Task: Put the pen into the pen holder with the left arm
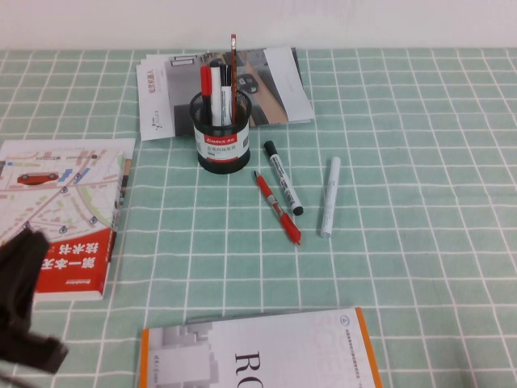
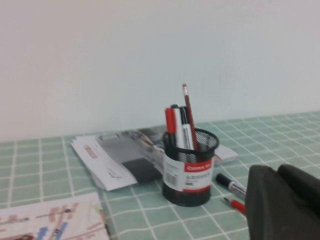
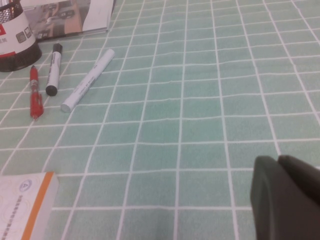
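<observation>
i see the pen holder standing on the green checked cloth toward the far middle of the table, just near of a spread of printed sheets. the pen stands in the holder, tilted a little, its red end poking well above the rim; in the left wrist view the same pen leans against the mesh beside a red-capped marker and a dark-capped one. on the cloth just right of the holder lie three things: an all-red pen nearest the holder's base, a white marker with black caps just beside it, and a plain white marker further right, apart from the other two. a red-and-white map booklet lies at the left edge, and an orange-edged white book lies at the near edge. the left gripper sits low at the near left corner over the booklet's near end, well apart from the holder; its fingers read as pressed together with nothing between them. the right gripper shows only in its own wrist view as a dark mass above bare cloth, well apart from the markers; the two fingers look closed against each other, empty.
</observation>
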